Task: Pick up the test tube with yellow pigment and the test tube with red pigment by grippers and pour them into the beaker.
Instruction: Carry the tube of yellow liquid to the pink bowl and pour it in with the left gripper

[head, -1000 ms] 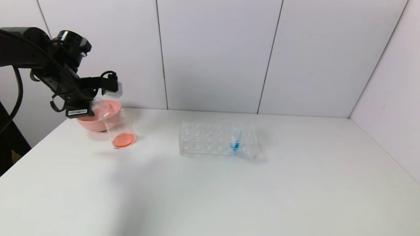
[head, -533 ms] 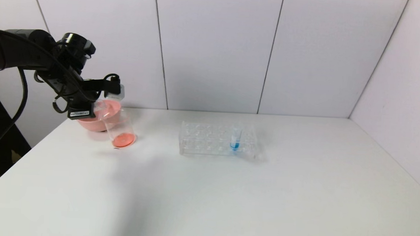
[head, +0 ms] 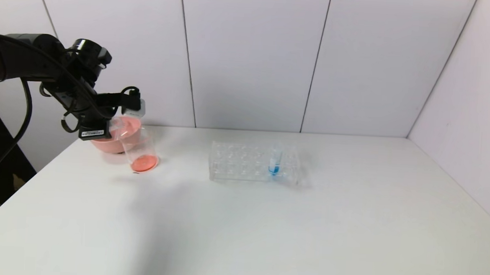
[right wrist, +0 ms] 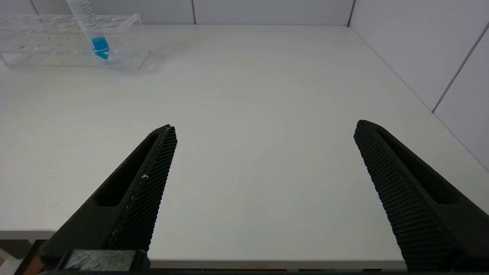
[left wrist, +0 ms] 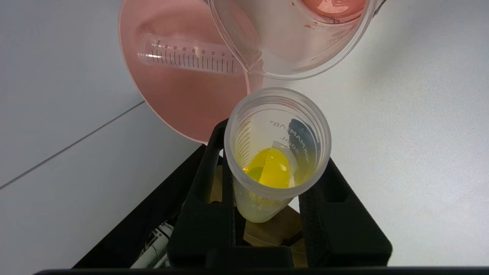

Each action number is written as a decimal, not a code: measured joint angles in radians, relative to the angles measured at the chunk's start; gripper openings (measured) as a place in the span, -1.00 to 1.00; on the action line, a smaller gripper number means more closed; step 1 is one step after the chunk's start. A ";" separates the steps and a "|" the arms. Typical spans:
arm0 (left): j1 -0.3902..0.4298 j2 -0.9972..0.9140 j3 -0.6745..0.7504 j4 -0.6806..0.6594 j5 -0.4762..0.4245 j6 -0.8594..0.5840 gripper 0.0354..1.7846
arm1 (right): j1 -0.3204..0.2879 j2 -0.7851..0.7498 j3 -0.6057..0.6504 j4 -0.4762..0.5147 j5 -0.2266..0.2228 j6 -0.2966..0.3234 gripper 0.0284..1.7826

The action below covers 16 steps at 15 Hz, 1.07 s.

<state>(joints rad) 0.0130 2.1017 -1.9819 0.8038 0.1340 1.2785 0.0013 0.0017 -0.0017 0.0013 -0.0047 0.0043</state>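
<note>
One clear round-bottomed test tube with yellow pigment (left wrist: 277, 152) sits low and centre in the left wrist view, clamped between the two black fingers of the left gripper (left wrist: 267, 183); its open mouth is tipped towards the rim of the single clear flared beaker (left wrist: 294, 42) at that frame's top, and a little yellow liquid pools inside the tube. The beaker holds a red-orange layer on its floor. In the head view this group sits at the left, the left gripper (head: 115, 124) just above the beaker (head: 140, 151).

One pink round bowl (left wrist: 183, 95) stands just beside and behind the beaker, and one empty graduated clear tube (left wrist: 187, 57) lies on its side in it.

Right of centre in the head view stands one clear plastic tube rack (head: 254, 163), holding a single tube with blue liquid (head: 275, 161).

The right gripper (right wrist: 263, 191) shows only in its own wrist view, fingers spread wide over the near table edge, holding nothing.

The white table (head: 307, 233) has broad bare room across the frame's lower half and right; the beaker and bowl stand near its left edge, close to the back wall.
</note>
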 joint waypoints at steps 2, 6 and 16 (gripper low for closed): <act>-0.005 0.000 0.000 0.000 0.003 0.000 -0.48 | 0.000 0.000 0.000 0.000 0.000 0.000 0.91; -0.011 0.001 0.000 -0.001 0.009 0.000 -0.48 | 0.000 0.000 0.000 0.000 0.000 0.000 0.91; -0.042 0.022 0.000 -0.022 0.091 0.020 -0.48 | 0.000 0.000 0.000 0.000 0.000 0.000 0.91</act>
<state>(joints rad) -0.0294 2.1234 -1.9819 0.7821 0.2247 1.2989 0.0009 0.0017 -0.0017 0.0017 -0.0047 0.0043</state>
